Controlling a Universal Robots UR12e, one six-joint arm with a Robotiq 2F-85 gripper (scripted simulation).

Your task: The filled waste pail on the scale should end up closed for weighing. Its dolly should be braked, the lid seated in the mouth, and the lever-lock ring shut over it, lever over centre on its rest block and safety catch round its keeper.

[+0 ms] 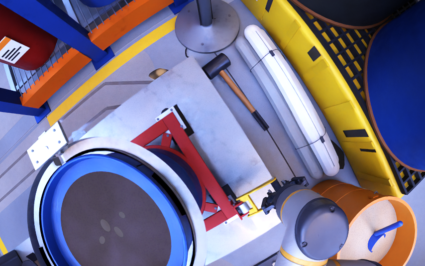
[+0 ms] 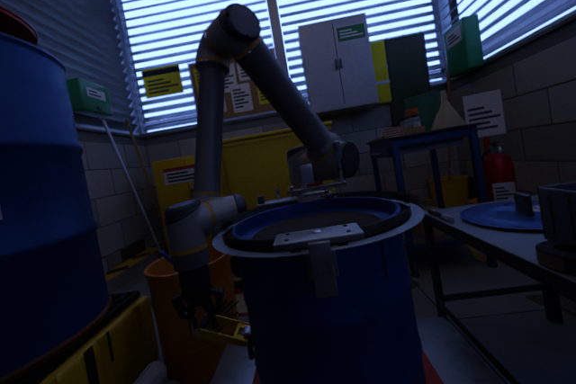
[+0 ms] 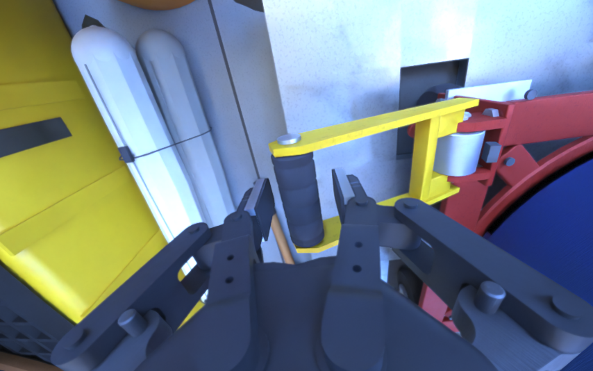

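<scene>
The dark ribbed grip (image 3: 300,198) of the dolly's yellow brake lever (image 3: 372,126) stands between my fingers, and the lever runs to the red dolly frame (image 1: 187,155) at its caster (image 1: 244,207). My gripper (image 3: 300,196) is low at the scale's corner (image 1: 268,198) (image 2: 197,317), open and holding nothing. The blue waste pail (image 1: 108,201) (image 2: 325,287) sits on the dolly with its mouth uncovered, brown fill showing. A silver ring (image 1: 161,165) lies loosely round the rim. The blue lid (image 2: 500,215) rests on the table at the right.
An orange bucket (image 1: 373,221) with sand and a blue scoop stands right behind my arm. A mallet (image 1: 234,89) and white tubes (image 1: 290,99) lie on the floor beside the scale plate (image 1: 204,115). A yellow spill pallet (image 1: 336,99) carries blue drums.
</scene>
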